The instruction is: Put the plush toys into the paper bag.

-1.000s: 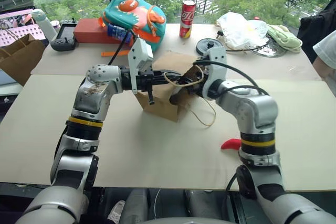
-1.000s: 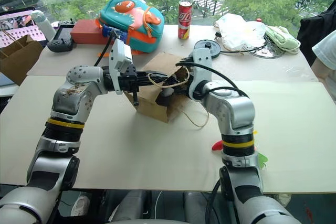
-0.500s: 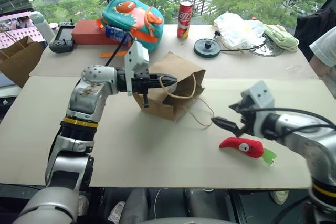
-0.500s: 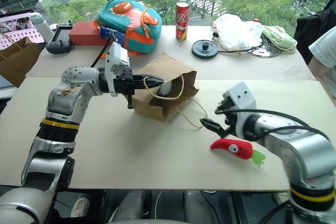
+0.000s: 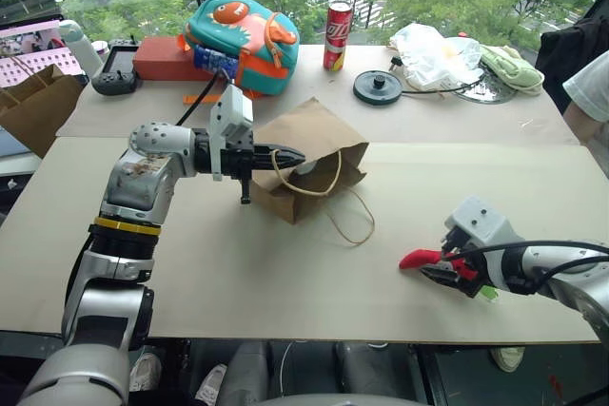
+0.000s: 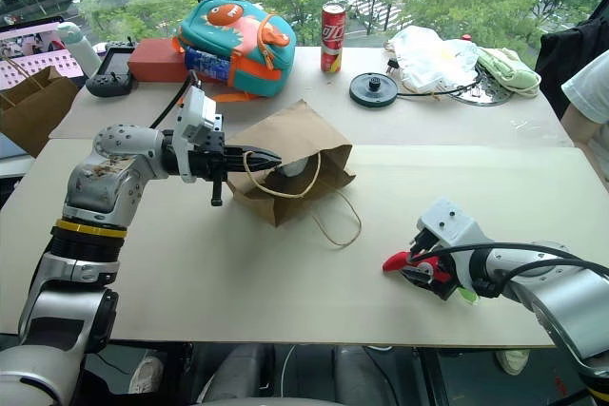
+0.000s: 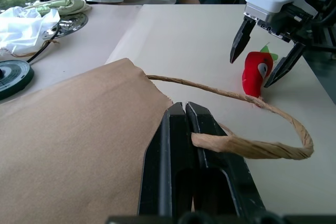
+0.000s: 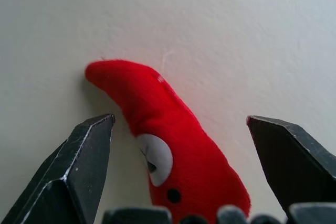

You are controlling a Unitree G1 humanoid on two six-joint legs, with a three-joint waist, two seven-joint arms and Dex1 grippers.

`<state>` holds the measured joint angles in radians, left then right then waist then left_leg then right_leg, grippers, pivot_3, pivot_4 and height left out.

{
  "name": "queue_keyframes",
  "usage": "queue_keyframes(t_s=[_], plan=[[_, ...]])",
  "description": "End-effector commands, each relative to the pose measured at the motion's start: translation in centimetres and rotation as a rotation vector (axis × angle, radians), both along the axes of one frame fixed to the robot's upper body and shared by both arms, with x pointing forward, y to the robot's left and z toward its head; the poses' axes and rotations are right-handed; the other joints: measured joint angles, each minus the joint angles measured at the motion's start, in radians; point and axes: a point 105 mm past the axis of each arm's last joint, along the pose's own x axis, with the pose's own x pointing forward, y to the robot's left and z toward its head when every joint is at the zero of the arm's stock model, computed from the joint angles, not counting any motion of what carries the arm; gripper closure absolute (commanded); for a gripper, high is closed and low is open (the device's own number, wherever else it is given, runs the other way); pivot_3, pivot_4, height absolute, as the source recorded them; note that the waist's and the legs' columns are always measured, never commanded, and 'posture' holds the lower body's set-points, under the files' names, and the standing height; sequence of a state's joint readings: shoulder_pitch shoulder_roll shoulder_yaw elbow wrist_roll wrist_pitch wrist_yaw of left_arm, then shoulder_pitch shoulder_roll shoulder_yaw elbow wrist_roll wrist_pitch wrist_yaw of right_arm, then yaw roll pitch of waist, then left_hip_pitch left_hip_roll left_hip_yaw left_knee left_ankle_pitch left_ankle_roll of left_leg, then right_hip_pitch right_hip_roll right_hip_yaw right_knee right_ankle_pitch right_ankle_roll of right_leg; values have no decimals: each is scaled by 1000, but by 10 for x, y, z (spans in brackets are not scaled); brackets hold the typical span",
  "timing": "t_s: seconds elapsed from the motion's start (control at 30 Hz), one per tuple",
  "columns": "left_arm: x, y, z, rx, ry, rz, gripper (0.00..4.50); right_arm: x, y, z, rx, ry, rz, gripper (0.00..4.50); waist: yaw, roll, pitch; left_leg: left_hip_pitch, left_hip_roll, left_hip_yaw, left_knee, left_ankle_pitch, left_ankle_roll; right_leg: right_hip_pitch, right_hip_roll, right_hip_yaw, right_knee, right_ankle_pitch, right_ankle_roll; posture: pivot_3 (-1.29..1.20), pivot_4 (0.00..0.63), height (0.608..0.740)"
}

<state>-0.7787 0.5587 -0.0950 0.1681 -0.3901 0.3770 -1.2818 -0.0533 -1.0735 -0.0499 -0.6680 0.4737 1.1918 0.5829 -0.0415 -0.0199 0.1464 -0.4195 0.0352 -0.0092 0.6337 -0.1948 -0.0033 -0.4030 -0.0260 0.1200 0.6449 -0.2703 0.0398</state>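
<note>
Paper bag (image 6: pixel 285 173) lying on its side mid-surface (image 6: pixel 238 273), mouth toward robot. Left pincer (image 7: pixel 185 109) pressed together, pinching bag's cord handle (image 7: pixel 252 148) at mouth rim. Grey-blue plush (image 6: pixel 290 168) just inside mouth. Red chili plush (image 8: pixel 168 140) on surface, well right of bag. Right pincer (image 6: pixel 416 266) spread wide, fingers straddling chili, not gripping it.

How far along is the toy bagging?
Done: a pale fuzzy toy already shows inside the paper bag.
In hand: the left gripper is shut on the bag's cord handle, holding its mouth up; the right gripper is open, fingers either side of the red chili toy.
Left: grasp the chili, carry it over and drop it in.
</note>
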Motion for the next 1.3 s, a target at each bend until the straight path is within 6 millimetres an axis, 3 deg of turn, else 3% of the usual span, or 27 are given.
queue_keyframes(t_s=[0.03, 0.13, 0.27, 0.4, 0.63, 0.9, 1.0, 1.3], plan=[[4, 1, 19, -37, -61, 27, 4500, 3, -1, 2, -38, -38, 21, 816, 0, 0, 0, 0, 0, 0, 0, 0, 0, 0, 0, 0, 0, 0, 0, 0, 150, 733], [4, 1, 20, -41, -61, 34, 4500, 1, 3, 1, -19, -33, 37, 1616, 0, 0, 0, 0, 0, 0, 0, 0, 0, 0, 0, 0, 0, 0, 0, 0, 150, 733], [6, 1, 20, -46, -62, 44, 4500, 0, 4, 1, -12, -31, 40, 3155, 0, 0, 0, 0, 0, 0, 0, 0, 0, 0, 0, 0, 0, 0, 0, 0, 150, 733], [8, 1, 24, -69, -59, 63, 4500, 5, 16, 16, 83, -88, 59, 4439, 0, 0, 0, 0, 0, 0, 0, 0, 0, 0, 0, 0, 0, 0, 0, 0, 150, 733], [15, -1, 36, -149, -29, 99, 4500, 19, 67, 67, 373, -253, 158, 4439, -1, 0, 0, 0, 0, -1, 1, 0, 0, 0, 0, 0, 1, 0, 0, 0, 150, 733], [14, -2, 36, -149, -25, 93, 4500, 65, 117, 78, 414, -334, 107, 4439, -2, 0, 0, -1, 0, -1, 1, 0, 0, -1, 0, 0, 2, 2, -3, 0, 150, 733], [13, -4, 36, -148, -24, 87, 4500, 81, 142, 91, 423, -371, 134, 4439, -2, 0, 0, -1, 0, -1, 1, 0, 0, -2, 0, 0, 2, 2, -3, 0, 150, 733], [12, -8, 33, -146, -20, 74, 4500, 101, 193, 109, 423, -398, 226, 4439, -2, 1, 0, -2, 0, -1, 0, 0, 0, -2, 0, -2, 3, 2, -4, 0, 150, 733]])
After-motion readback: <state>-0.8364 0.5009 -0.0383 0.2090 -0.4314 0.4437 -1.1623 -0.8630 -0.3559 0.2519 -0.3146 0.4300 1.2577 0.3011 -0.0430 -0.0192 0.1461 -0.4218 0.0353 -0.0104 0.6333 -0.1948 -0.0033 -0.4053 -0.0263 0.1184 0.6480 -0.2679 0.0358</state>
